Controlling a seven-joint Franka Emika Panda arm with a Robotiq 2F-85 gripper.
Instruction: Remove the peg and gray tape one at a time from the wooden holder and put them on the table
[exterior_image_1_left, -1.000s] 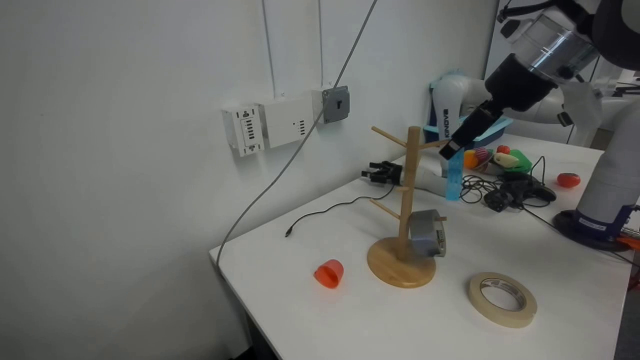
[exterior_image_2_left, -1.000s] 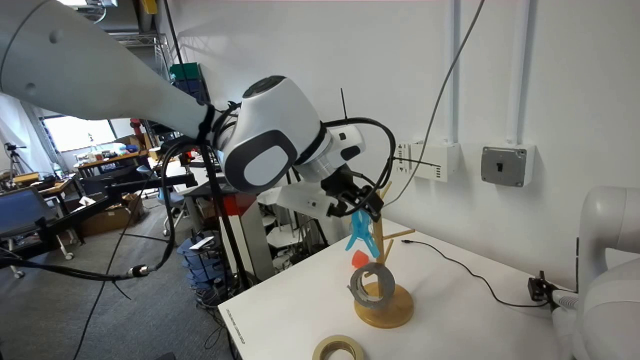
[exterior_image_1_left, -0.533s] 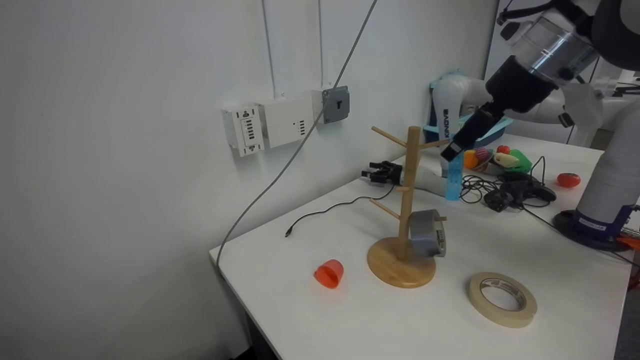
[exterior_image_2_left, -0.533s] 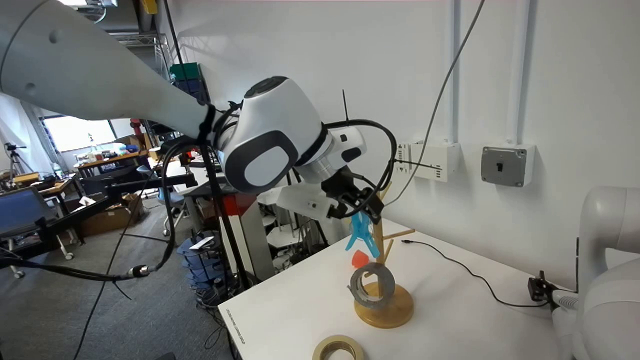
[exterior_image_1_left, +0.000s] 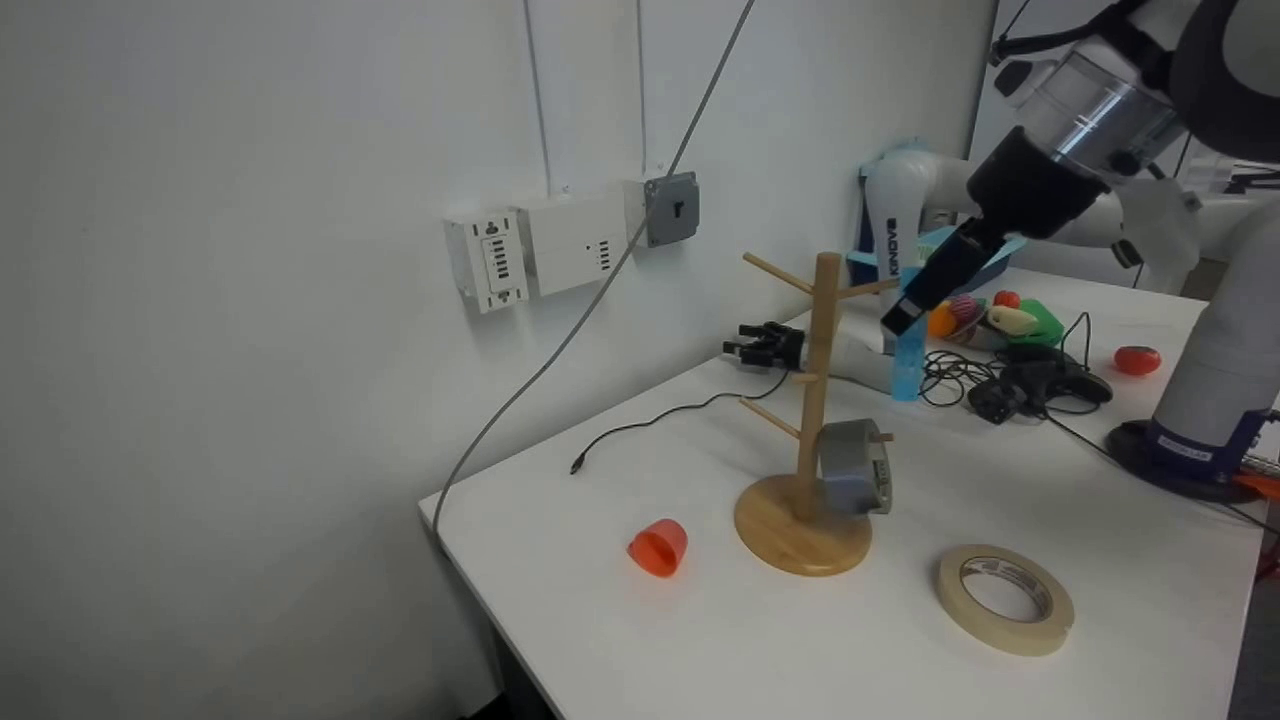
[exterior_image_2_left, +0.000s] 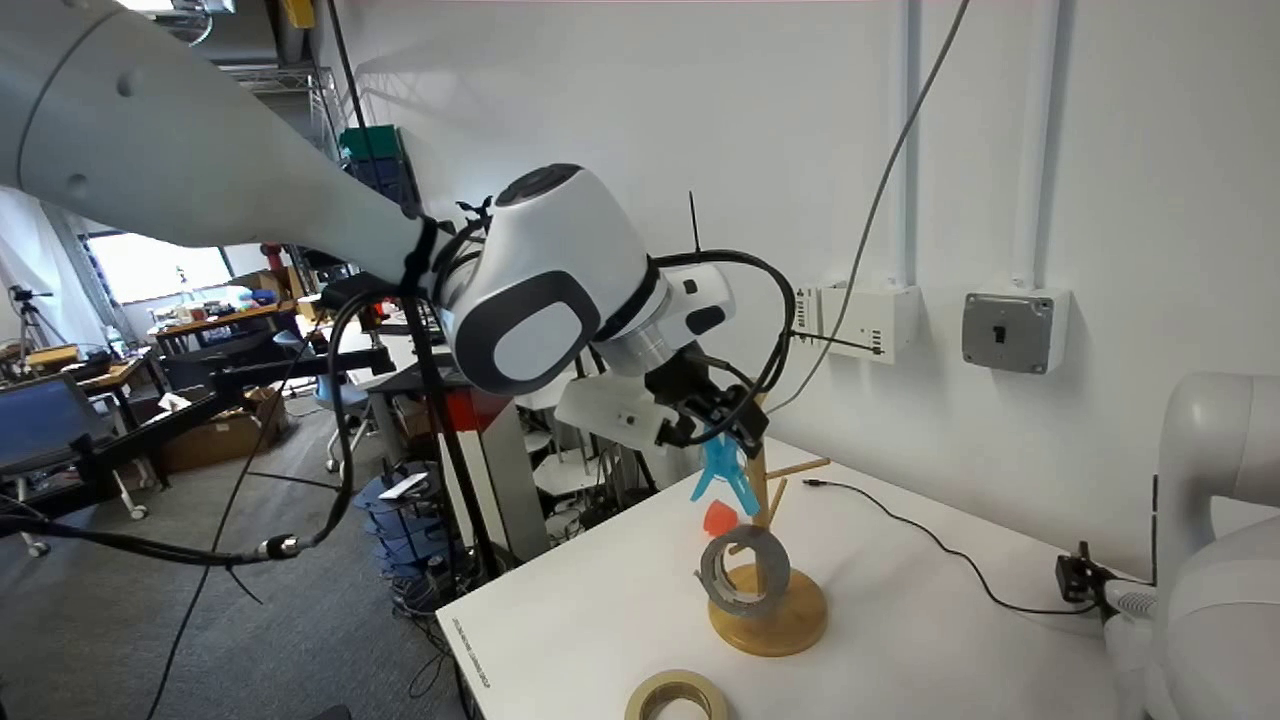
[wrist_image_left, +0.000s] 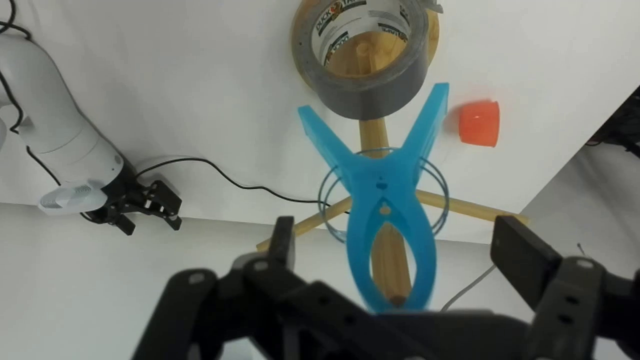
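Jaws spread, gaps beside peg (wrist_image_left: 396, 190), table edge (wrist_image_left: 235, 220) behind

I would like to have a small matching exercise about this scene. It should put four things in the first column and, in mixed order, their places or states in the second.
Column one
1. blue peg
2. gray tape
3. tan tape roll
4. gripper

Column two
A. lying flat on the table
B. open
C. low on the wooden holder
D. high on the wooden holder

Right pairs: 1-D, 2-C, 3-A, 4-B
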